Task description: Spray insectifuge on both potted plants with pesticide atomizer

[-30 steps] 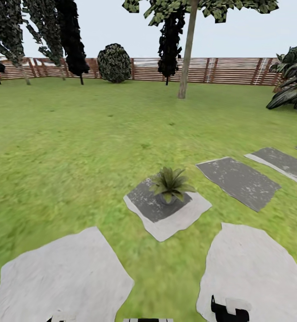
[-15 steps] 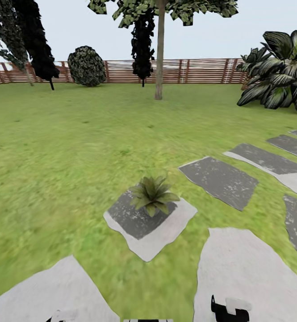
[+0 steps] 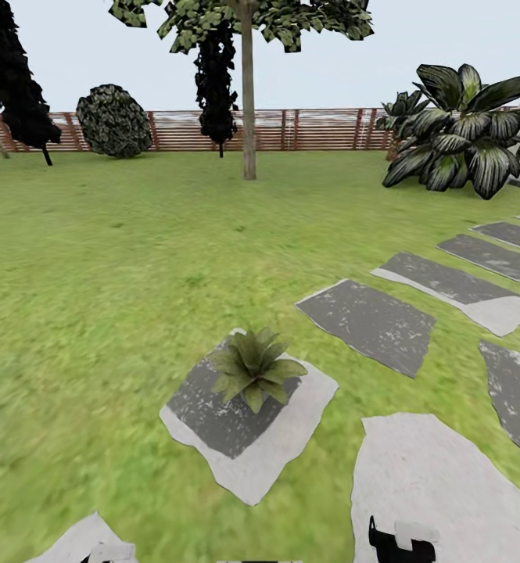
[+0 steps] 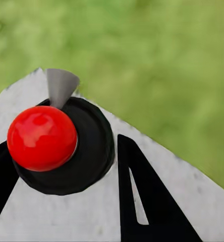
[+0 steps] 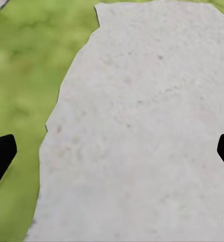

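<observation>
- One potted plant (image 3: 253,369) shows in the head view, a rosette of broad pointed green leaves; it stands at about 6 o'clock from the picture's centre, on a flat grey stepping stone (image 3: 248,450) whose far half is dark and near half pale; its pot is hidden under the leaves
- Green lawn (image 3: 95,297) surrounds that stone; more stepping stones (image 3: 369,317) run off toward 3 o'clock, and a large pale stone (image 3: 439,493) lies at 5 o'clock
- At 12 o'clock a slim tree trunk (image 3: 248,102) rises before a brown slatted fence (image 3: 306,129); a round dark bush (image 3: 113,121) sits at 11 o'clock, and a big broad-leaved plant (image 3: 455,129) at 2 o'clock
- The pesticide atomizer (image 4: 61,146) shows in the left wrist view, seen end-on: a round black body with a glossy red ball and a small grey cone on it, over pale stone and grass
- The left gripper (image 4: 61,176) has its black fingers (image 4: 147,201) on either side of that black body, closed on it
- The right gripper (image 5: 112,154) has its fingers (image 5: 0,156) wide apart at opposite edges of the right wrist view, with nothing between them; pale stone (image 5: 142,126) and grass lie below; in the head view its dark tip (image 3: 400,543) sits at the bottom edge, about 5 o'clock
</observation>
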Available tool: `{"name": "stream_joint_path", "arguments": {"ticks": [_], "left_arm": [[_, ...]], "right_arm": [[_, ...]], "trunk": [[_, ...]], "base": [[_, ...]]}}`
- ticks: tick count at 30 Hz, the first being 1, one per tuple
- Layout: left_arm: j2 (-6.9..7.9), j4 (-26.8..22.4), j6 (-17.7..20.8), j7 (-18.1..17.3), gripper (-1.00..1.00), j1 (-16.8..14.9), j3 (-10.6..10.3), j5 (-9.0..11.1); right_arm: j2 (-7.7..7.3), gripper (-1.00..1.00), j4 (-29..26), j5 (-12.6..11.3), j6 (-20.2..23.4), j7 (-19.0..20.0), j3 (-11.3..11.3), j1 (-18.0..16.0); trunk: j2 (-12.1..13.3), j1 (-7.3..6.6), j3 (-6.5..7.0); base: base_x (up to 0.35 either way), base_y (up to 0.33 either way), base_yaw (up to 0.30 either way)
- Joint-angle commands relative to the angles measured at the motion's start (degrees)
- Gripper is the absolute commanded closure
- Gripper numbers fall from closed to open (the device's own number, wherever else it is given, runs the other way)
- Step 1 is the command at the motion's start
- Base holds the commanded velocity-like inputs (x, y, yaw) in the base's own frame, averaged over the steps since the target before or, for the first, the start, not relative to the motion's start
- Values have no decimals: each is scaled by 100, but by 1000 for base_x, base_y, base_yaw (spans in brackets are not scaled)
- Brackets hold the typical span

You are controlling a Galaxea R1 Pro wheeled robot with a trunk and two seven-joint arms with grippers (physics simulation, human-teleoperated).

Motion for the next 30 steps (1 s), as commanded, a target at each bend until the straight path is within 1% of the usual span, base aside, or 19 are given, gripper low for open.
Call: {"name": "stream_joint_path", "arguments": {"ticks": [1, 9, 14, 19, 24, 27, 29, 30], "left_arm": [[-2, 10, -22, 47, 100, -5, 17, -67], [2, 10, -22, 47, 100, -5, 20, -62], [4, 6, -22, 47, 100, -5, 31, -60], [6, 9, -22, 47, 100, -5, 31, -54], [-13, 17, -18, 38, 100, -5, 6, -80], [-35, 18, -14, 10, 100, -5, -30, -102], [-12, 12, -12, -114, 100, -9, -48, -113], [19, -6, 1, -395, 100, -11, -108, -166]], "right_arm": [[-2, -100, 9, 61, -13, -36, -26, -4], [-5, -100, 69, 60, -13, -34, -26, -4], [23, -100, 85, 47, -13, -47, -26, -4], [31, -100, 89, 47, -14, -49, -26, -4], [27, -100, 89, 45, -13, -52, -26, -4], [13, -100, 89, 55, -15, -43, -26, -4], [0, -100, 89, 86, -10, -29, -15, -4], [-6, -100, 89, 147, -7, -19, 2, -4]], "trunk": [[-2, 2, -4], [-2, 2, -3], [-2, 2, -3], [-2, 2, 14], [-2, 2, 36], [-2, 2, 40], [-2, 2, 41], [-2, 2, 41]], "base": [[334, 133, -14], [316, 24, -2], [45, 0, 0], [257, 137, -227], [39, 35, -218], [3, 3, -55], [1, 1, -14], [0, 0, -6]]}}
